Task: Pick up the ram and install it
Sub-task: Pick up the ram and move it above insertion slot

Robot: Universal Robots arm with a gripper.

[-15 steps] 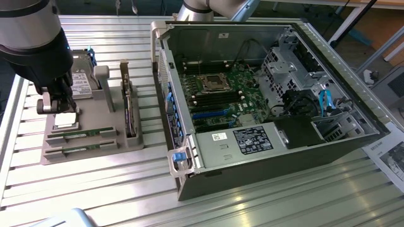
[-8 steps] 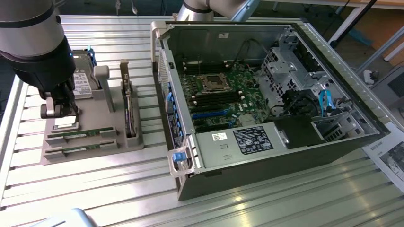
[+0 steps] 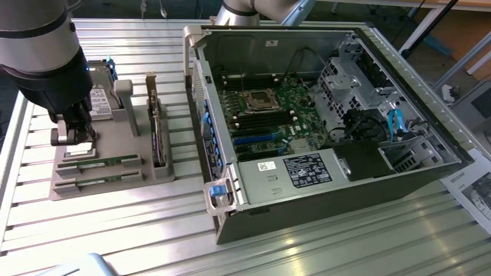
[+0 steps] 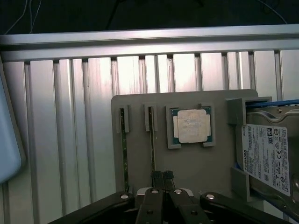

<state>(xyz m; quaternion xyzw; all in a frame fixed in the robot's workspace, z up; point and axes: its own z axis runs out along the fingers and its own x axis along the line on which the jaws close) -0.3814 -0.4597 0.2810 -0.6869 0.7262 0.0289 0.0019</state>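
Observation:
Two green ram sticks lie edge-up in slots of a grey holder tray (image 3: 115, 146). One ram stick (image 3: 100, 162) (image 4: 152, 149) is nearer the silver processor chip (image 4: 190, 125); the other ram stick (image 3: 100, 182) (image 4: 124, 154) is further out. My gripper (image 3: 75, 140) (image 4: 161, 176) hangs just above the tray, beside the processor chip and at one end of the nearer stick. Its fingers are shut together with nothing between them. The open computer case (image 3: 330, 172) lies at the exterior view's right, its motherboard (image 3: 268, 115) facing up with dark memory slots.
A dark expansion card (image 3: 157, 138) stands upright in the tray between the ram and the case. A hard drive (image 3: 100, 95) (image 4: 266, 158) sits at the tray's far end. The ribbed aluminium table (image 3: 322, 247) stretches in front. A pale blue object (image 4: 9, 140) lies off the tray.

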